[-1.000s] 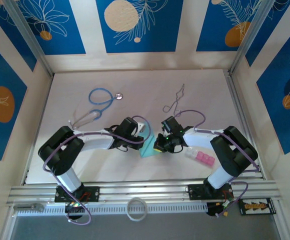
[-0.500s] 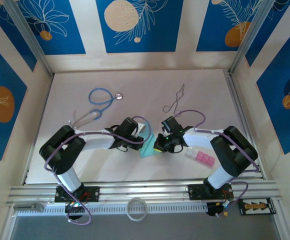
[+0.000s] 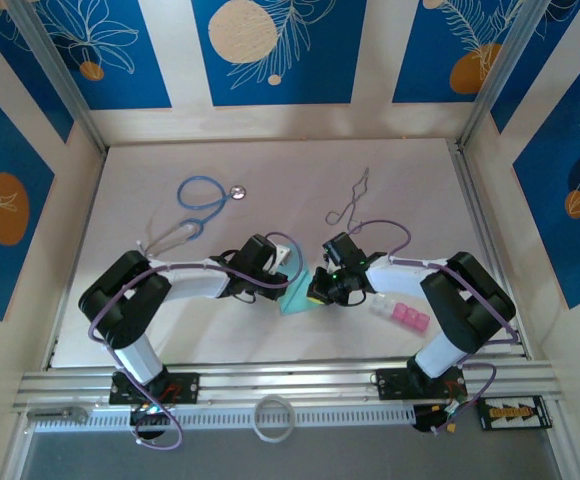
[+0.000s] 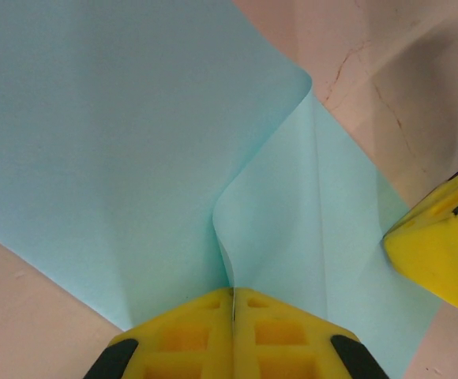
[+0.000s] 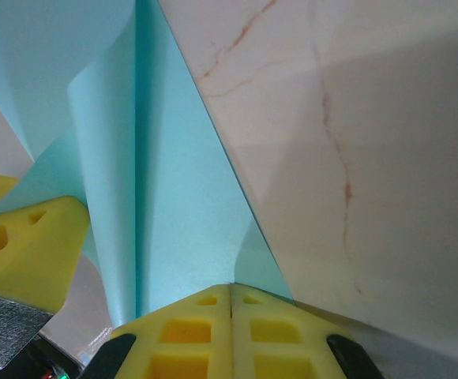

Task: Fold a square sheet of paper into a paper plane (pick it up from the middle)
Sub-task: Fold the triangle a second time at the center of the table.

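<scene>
At the near edge of the table [image 3: 170, 335], both arm bases are bolted side by side and both arms reach inward to meet just short of mid-table. A row of small pink and clear blocks [image 3: 402, 314] lies near the right arm's elbow, apart from the work.

Between the two wrists lies the square sheet of paper [image 3: 296, 296], light turquoise and already partly folded, one point aimed at the near edge.

Left gripper [image 4: 233, 298]: yellow pads pressed together with the paper nipped between them, and a raised fold climbs away from the pinch.

Right gripper [image 5: 230, 294]: pads likewise together and resting on the opposite side of the same sheet, with a straight crease running to the left of its fingertips.

Governing relation: the sheet sits between the two grippers, its crease running roughly near-to-far. Each gripper's yellow pad appears in the other's wrist view, close alongside. Neither arm is nearer, as both already have contact. My assessment is that folding is midway and any next move must be coordinated, since opposing pulls could tear the sheet.

Toward the far edge, well apart, lie a blue-tubed stethoscope [image 3: 202, 196] on the left and a thin bent wire [image 3: 350, 205] on the right.
</scene>
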`<state>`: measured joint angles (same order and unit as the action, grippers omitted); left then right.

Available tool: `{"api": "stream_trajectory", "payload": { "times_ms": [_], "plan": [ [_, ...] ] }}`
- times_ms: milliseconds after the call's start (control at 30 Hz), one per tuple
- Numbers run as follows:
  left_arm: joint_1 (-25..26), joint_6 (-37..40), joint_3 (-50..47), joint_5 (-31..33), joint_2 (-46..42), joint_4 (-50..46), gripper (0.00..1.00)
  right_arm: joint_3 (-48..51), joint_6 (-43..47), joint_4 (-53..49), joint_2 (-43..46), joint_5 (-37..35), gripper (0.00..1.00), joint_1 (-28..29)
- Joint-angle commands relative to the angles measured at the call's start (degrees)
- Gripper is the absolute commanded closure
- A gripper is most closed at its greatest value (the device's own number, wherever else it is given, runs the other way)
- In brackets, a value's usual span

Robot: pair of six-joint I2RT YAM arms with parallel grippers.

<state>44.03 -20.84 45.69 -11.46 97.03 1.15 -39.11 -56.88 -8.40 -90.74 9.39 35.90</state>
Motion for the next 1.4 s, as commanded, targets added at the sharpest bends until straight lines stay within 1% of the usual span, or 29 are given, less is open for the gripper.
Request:
{"api": "stream_trajectory", "payload": {
  "times_ms": [0,167,600,700,800,867,967,1033,1133,1367],
  "plan": [
    [-0.6,1.1,-0.2,1.2,-1.0,0.9,0.97,0.4,0.3,-4.1,-2.2,-1.7,1.00,0.5],
    [-0.6,1.5,0.6,1.5,0.2,-0.8,0.98,0.2,0.4,-4.1,-2.4,-1.7,1.00,0.5],
    [-0.6,1.2,-0.9,1.4,1.5,-0.5,0.98,0.0,0.8,-4.0,-2.1,-1.6,1.00,0.4],
    [-0.6,1.1,-0.9,1.3,1.7,-0.5,0.99,0.0,1.2,-2.5,-0.9,-0.9,1.00,0.5],
    [-0.6,0.9,-1.3,1.5,1.5,-0.5,0.99,-0.1,1.3,-1.4,2.1,-1.3,0.97,0.4],
    [-0.7,0.5,-1.5,1.6,1.3,-0.4,1.00,0.7,0.8,0.7,4.5,-1.1,0.97,0.1],
    [-1.1,-0.1,-1.8,1.0,1.2,0.3,1.00,2.9,-0.9,8.3,6.2,2.8,1.00,-0.3],
    [-1.4,-0.5,-2.0,0.7,1.2,0.6,1.00,3.4,-2.4,12.3,5.4,5.5,1.00,-0.3],
    [-1.6,-0.5,-2.2,0.4,1.1,0.9,1.00,3.3,-4.5,16.7,3.2,7.3,1.00,0.3],
    [-1.8,-0.3,-2.4,0.0,0.8,0.6,1.00,2.2,-8.0,21.8,-2.1,8.0,1.00,0.7]
  ]
}}
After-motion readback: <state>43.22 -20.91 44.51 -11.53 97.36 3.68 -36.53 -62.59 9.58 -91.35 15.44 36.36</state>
